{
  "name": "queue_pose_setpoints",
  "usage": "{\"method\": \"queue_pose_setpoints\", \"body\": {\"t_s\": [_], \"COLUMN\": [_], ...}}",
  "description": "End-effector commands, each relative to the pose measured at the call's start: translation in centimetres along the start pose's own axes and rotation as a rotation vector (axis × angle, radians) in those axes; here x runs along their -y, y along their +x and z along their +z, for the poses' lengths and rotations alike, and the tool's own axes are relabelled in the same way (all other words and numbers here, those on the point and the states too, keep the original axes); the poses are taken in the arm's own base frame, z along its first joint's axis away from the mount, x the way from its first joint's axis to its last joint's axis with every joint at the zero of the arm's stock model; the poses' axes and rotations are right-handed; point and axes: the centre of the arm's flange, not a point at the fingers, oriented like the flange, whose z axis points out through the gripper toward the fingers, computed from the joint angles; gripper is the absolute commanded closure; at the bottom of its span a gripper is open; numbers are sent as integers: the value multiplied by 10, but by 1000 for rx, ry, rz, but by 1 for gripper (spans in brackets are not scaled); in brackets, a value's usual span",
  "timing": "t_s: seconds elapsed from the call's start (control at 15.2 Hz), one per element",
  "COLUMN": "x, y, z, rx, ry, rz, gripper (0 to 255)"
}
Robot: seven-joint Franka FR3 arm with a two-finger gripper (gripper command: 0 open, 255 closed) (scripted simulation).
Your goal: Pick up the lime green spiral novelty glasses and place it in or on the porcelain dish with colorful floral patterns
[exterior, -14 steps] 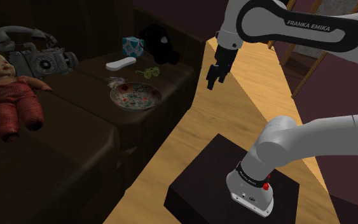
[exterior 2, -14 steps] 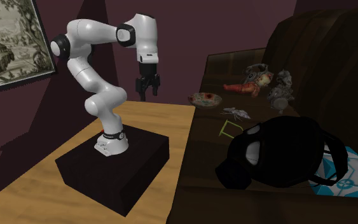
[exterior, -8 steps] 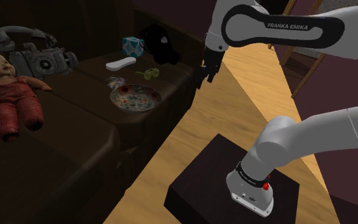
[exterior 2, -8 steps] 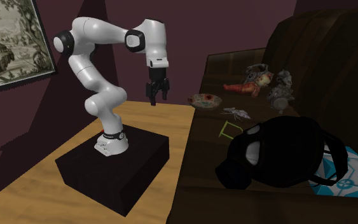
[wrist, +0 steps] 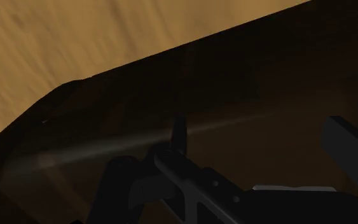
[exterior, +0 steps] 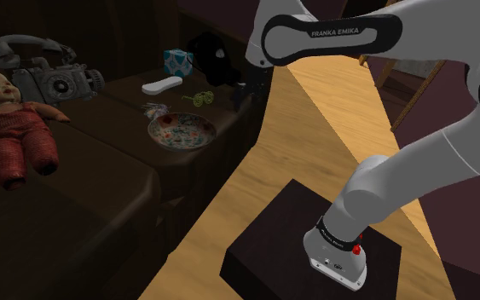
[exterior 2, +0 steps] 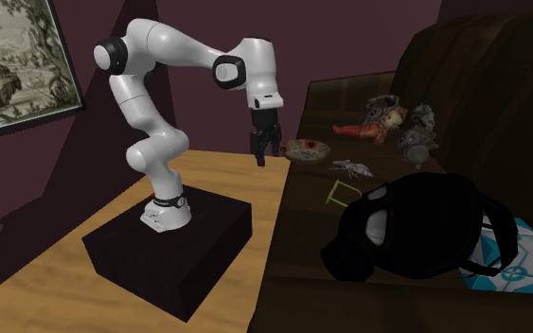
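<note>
The lime green spiral glasses [exterior: 200, 98] lie on the dark sofa seat, seen in the second exterior view as a thin green frame [exterior 2: 342, 196]. In the shoulder view the floral dish [exterior: 182, 129] sits nearer than the glasses, with its rim [exterior 2: 307, 148] by the seat's edge. My black gripper [exterior: 246, 92] hangs just off the sofa's edge, to the right of the glasses in the shoulder view and beside the dish [exterior 2: 260, 156]. In the wrist view the gripper [wrist: 263, 143] is open, its fingers [wrist: 179, 137] apart with nothing between them, over the dark sofa edge.
A black mask [exterior: 214, 58], a teal box [exterior: 177, 60] and a flat white object [exterior: 161, 84] lie beyond the glasses. A small silvery item [exterior: 154, 108] rests by the dish. A doll [exterior: 12, 128] and a camera [exterior: 50, 77] occupy the seat's left. Wooden floor [exterior: 315, 128] surrounds the stand [exterior: 272, 247].
The arm has swung from above the wooden floor toward the sofa, carrying the gripper lower and to the shoulder view's left, up to the seat's edge. The objects have not moved.
</note>
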Motion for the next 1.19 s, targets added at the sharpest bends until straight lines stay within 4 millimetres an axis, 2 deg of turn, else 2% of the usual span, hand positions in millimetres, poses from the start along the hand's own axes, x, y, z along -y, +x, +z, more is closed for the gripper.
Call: {"method": "queue_pose_setpoints", "body": {"t_s": [0.0,0.59,1.12], "x": [9,36,58], "y": [22,119,207], "z": [8,35,49], "rx": [-24,-125,-215], "ry": [2,10,16], "rz": [5,25,42], "gripper": [0,0,0]}}
